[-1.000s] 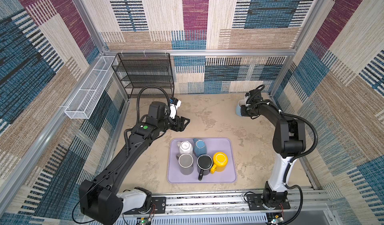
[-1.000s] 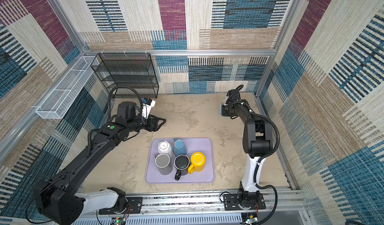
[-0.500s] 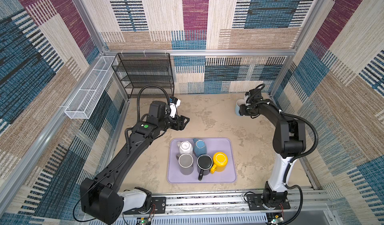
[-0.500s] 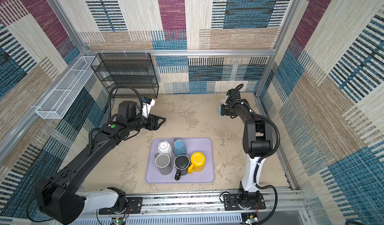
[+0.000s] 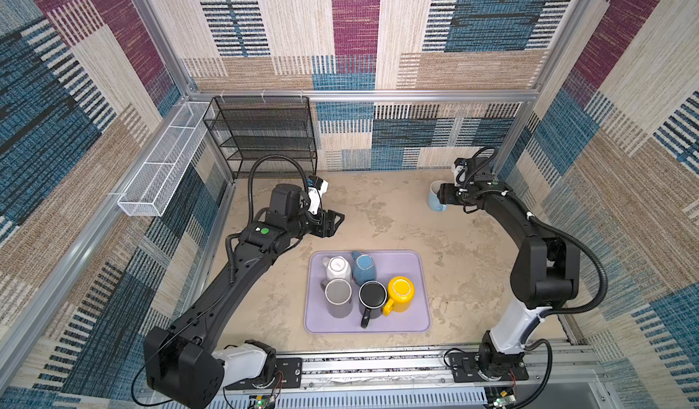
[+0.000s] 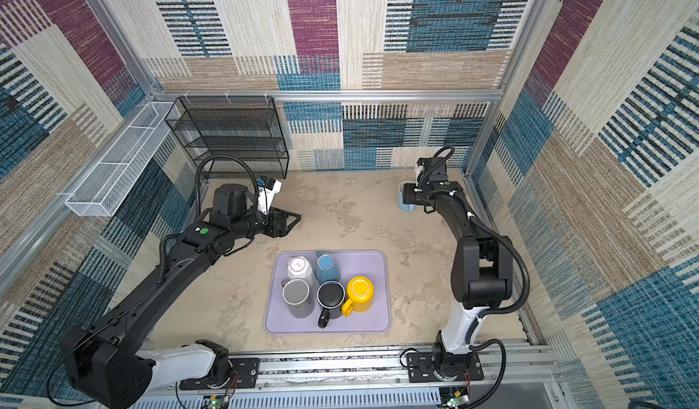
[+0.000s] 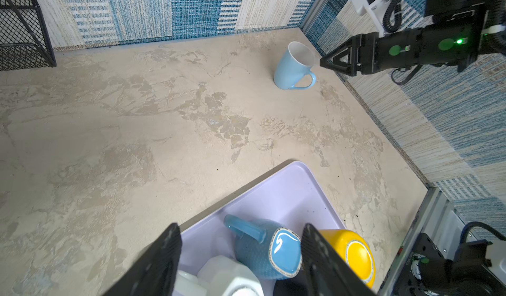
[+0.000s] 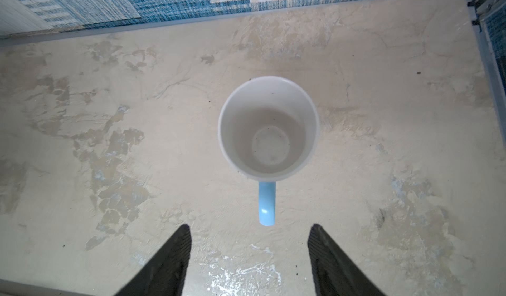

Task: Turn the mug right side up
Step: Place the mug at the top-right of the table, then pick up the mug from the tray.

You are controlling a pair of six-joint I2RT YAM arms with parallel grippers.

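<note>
A light blue mug (image 5: 435, 202) (image 6: 404, 203) (image 7: 291, 67) stands upright on the table at the back right, its white inside (image 8: 268, 127) facing up. Its handle (image 8: 267, 203) points toward my right gripper (image 8: 249, 229) (image 5: 441, 194) (image 7: 322, 61). That gripper is open and a little higher than the rim, and its fingers are apart from the mug. My left gripper (image 5: 339, 222) (image 6: 296, 220) (image 7: 241, 230) hangs open and empty above the back left of the tray.
A lilac tray (image 5: 418, 263) (image 6: 380, 263) at the front middle holds several mugs bottom up or tipped over: white (image 5: 337, 267), textured blue (image 7: 262, 246), grey (image 5: 337, 293), black (image 5: 372, 294), yellow (image 5: 401, 291). A black wire rack (image 5: 264, 135) stands at the back left.
My right gripper has opened, let go of the light blue mug and drawn back a little. The mug stays upright. My left arm has stayed where it was.
</note>
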